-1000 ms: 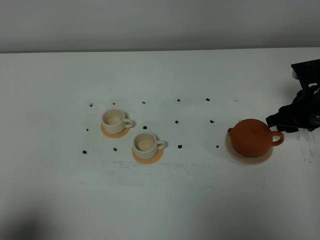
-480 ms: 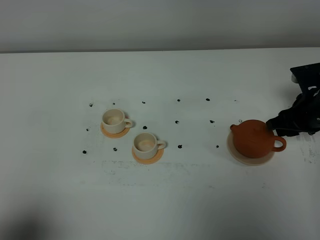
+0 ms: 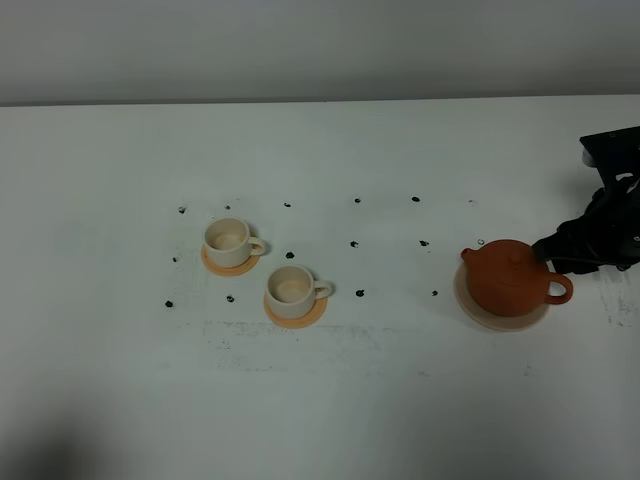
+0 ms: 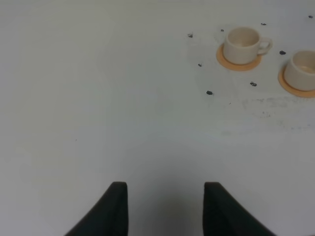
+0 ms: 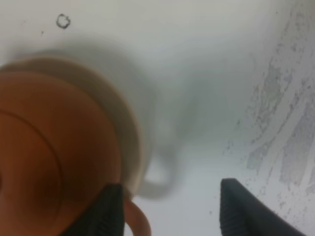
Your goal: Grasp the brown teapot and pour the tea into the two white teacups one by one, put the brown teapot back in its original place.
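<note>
Seemingly lining up on the brown teapot (image 3: 505, 278), seated on its pale disc (image 3: 500, 322) at right of frame. Holding right tool (image 5: 170, 196) spread beside handle (image 3: 560, 290), left tool (image 4: 165, 189) spread over counter (image 4: 98, 98). Next: centre on handle, pinch.

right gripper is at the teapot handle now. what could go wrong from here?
In the right wrist view, the handle sits against one finger of the open right gripper, not centred in the gap. Closing may shove the teapot instead of gripping it.
The teapot stands on a pale disc; a shove could slide both off their spot.
</note>
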Controlling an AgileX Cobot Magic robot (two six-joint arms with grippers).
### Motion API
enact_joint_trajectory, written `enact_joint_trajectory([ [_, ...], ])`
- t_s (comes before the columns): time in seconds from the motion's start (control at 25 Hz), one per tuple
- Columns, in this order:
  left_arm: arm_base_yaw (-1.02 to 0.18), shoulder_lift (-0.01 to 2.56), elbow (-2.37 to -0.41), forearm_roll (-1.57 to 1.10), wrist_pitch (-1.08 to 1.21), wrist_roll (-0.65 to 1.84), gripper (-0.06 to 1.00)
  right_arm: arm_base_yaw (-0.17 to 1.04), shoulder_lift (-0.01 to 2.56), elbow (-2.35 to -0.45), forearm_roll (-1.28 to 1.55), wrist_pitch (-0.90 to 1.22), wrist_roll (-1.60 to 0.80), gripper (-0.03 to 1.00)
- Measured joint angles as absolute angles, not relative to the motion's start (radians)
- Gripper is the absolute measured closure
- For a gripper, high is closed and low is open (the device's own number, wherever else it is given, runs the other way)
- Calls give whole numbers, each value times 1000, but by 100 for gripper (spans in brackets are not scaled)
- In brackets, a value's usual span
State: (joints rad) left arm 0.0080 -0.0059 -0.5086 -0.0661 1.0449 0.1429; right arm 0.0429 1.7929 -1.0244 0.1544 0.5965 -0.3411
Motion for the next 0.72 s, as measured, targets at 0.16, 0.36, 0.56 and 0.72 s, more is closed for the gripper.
enact_joint_trajectory([
  [0.16,8,-6,-509,-66,1045,143,58,43,1788,-1024,141,595,-341,54],
  [0.36,8,-6,-509,-66,1045,144,58,33,1755,-1033,98,602,-341,54],
  [0.56,8,-6,-509,-66,1045,144,58,26,1749,-1033,12,623,-341,54],
  [0.72,8,-6,-509,-66,1045,144,58,26,1749,-1033,-36,618,-366,54],
])
